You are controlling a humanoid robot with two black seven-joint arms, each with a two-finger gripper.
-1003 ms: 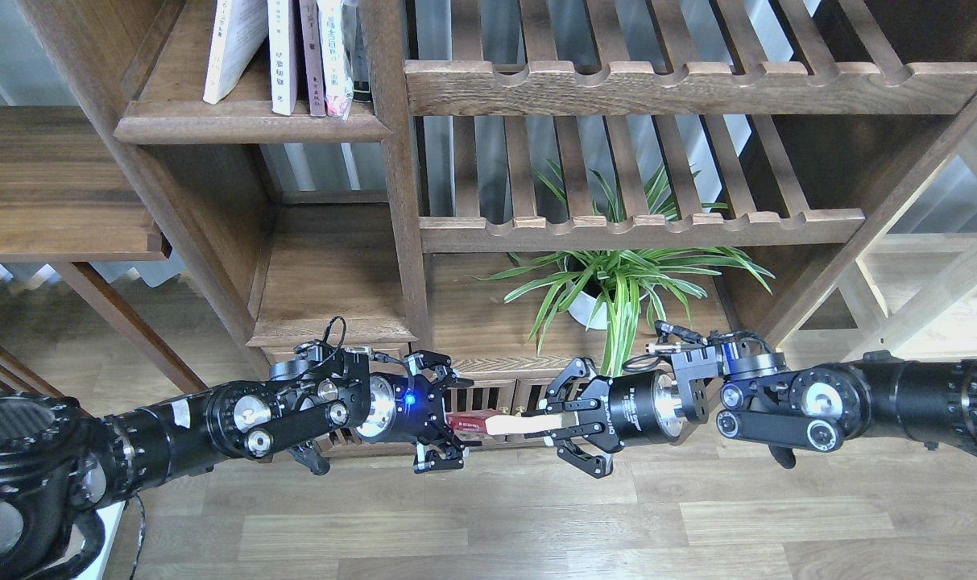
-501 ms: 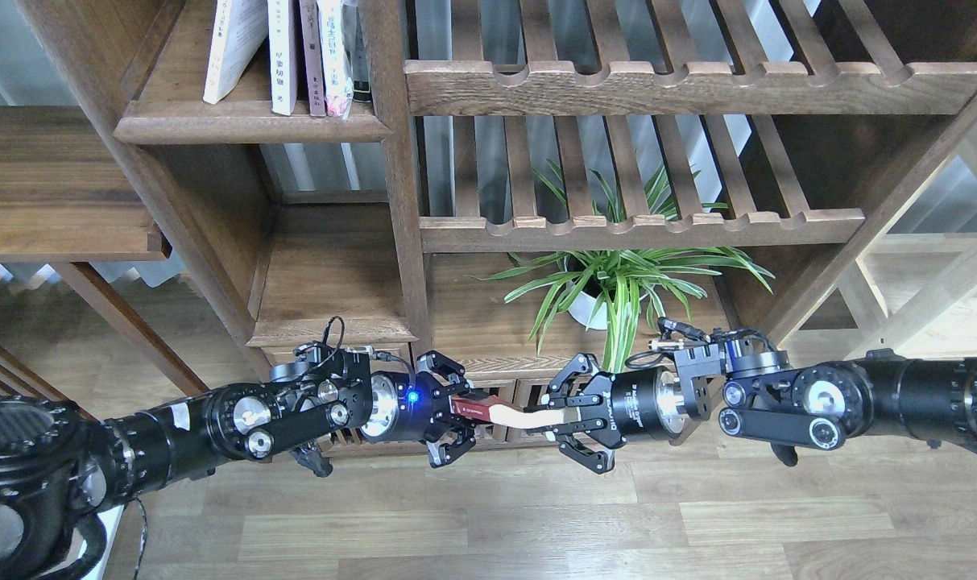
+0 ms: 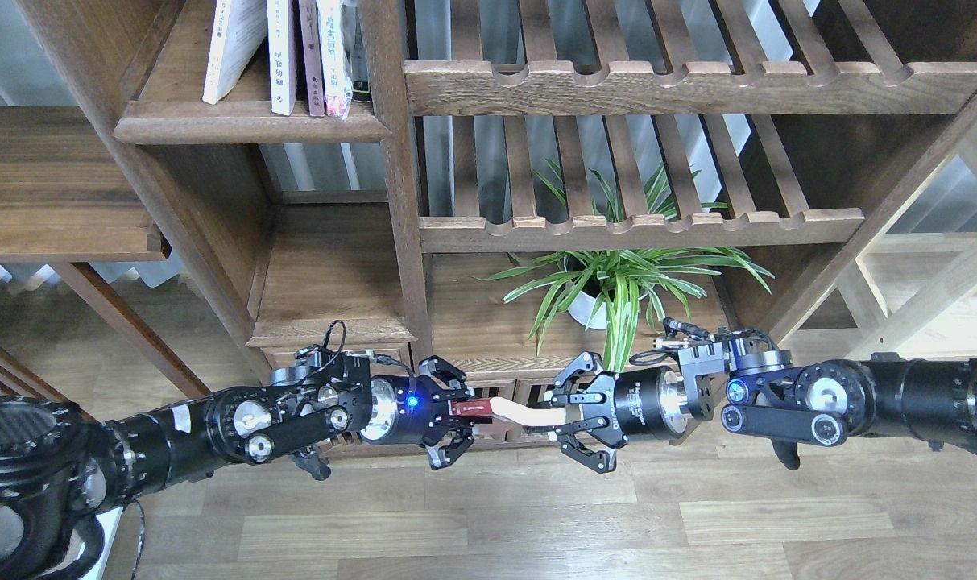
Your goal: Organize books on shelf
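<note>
A red book [image 3: 478, 408] hangs edge-on low in the middle of the head view, its cream pages bending between my two grippers. My left gripper [image 3: 458, 411] is shut on the book's red left end. My right gripper [image 3: 567, 415] is shut on its right end. The shelf [image 3: 246, 125], a dark-brown board with a rounded front lip, is at the upper left. Several books stand on it: a pale one [image 3: 232, 48] leans right, and a white-spined one [image 3: 282, 56] stands upright beside it.
A potted spider plant [image 3: 609, 282] stands on a low board right behind my right gripper. Slatted racks [image 3: 681, 84] with scalloped rails fill the upper right. An open compartment [image 3: 327, 274] lies below the shelf. Wood floor spreads underneath both arms.
My left gripper, open around the book's end a second ago, has shut on it. Both grippers have shifted slightly, and the book now bows between them.
</note>
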